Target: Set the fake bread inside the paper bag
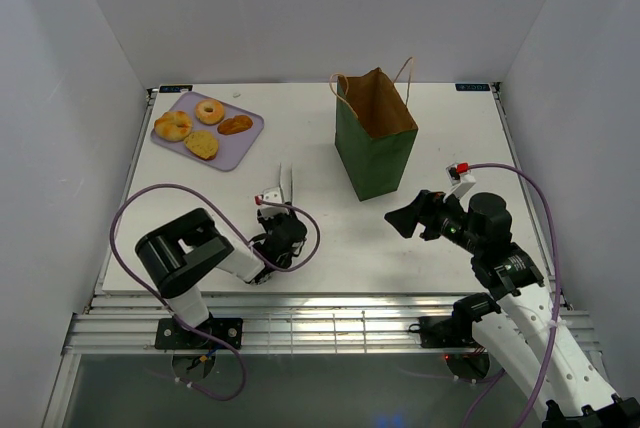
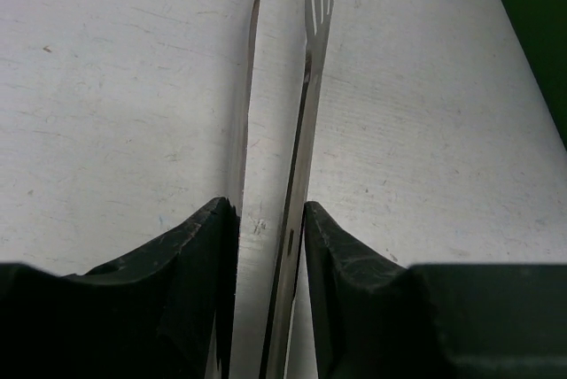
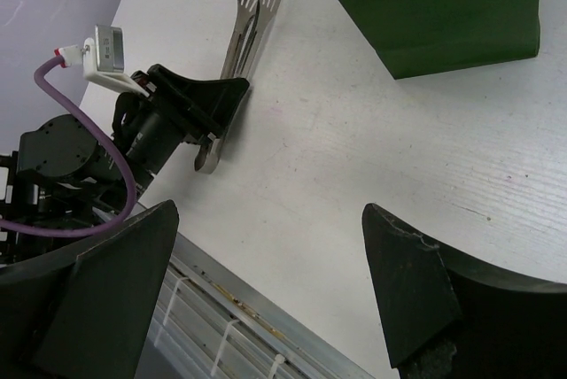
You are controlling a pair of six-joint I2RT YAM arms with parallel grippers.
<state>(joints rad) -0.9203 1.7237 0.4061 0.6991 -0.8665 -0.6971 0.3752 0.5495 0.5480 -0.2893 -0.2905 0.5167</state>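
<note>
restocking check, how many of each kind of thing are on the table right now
pastries: 4
tray: 1
bag: 1
tongs: 1
total: 7

Both arms are built of matte black joint housings joined by white links. The left arm (image 1: 190, 248) has a bulky black drum at its shoulder, and the right arm (image 1: 520, 293) has a long white forearm. A purple cable (image 1: 140, 218) runs along each. Each wrist carries a small white camera module (image 1: 460, 176) marked with a red tag. The left gripper (image 2: 270, 215) and right gripper (image 3: 270, 211) share one design — broad black fingers (image 3: 407, 290), wedge-shaped, with a faintly rough surface.
</note>
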